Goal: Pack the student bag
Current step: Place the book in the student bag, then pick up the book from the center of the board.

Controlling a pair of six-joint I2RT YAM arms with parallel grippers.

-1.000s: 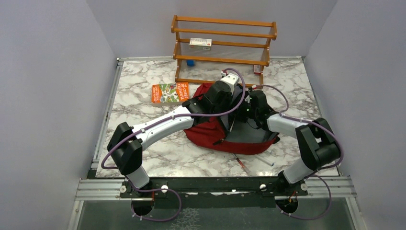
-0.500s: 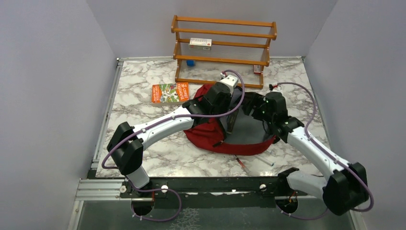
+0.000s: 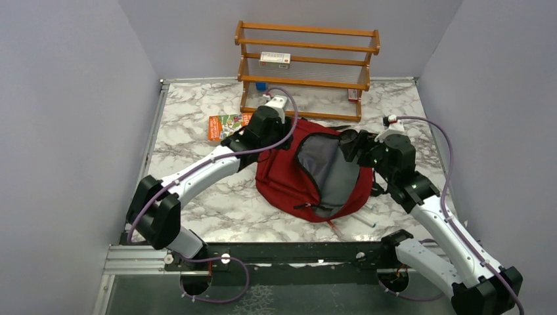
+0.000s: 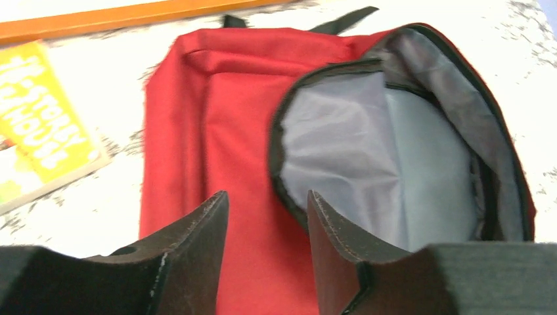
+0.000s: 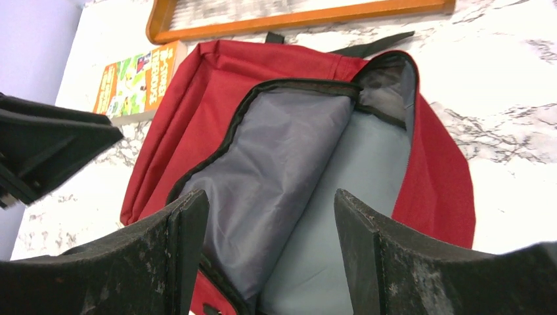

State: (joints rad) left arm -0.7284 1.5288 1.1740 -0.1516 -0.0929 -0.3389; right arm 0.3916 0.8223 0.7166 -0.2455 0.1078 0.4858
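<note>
Bag's in the middle of the table. The student bag (image 3: 289, 177) lies flat at centre frame in the top view, flap folded open, and its grey lining (image 3: 328, 170) shows on the right half. Its long axis runs from the straps near the wooden rack (image 3: 305, 59) down toward the bottom of the frame.

The left gripper (image 4: 266, 195) hangs at the bag's upper-left corner with its fingers parted and nothing between them. In its own view the red cloth lies straight ahead and the mouth ahead and right.

The right gripper (image 5: 269, 193) sits off the bag's right edge. It is spread wide and empty, looking across the opening toward the left of the frame.

The book (image 3: 223, 128) lies upper left of the bag, just beside the left gripper, with its long side running left to right. I'd say that makes the left arm the nearer one by far. From there the mouth lies to the right and slightly down, across the red panel.
</note>
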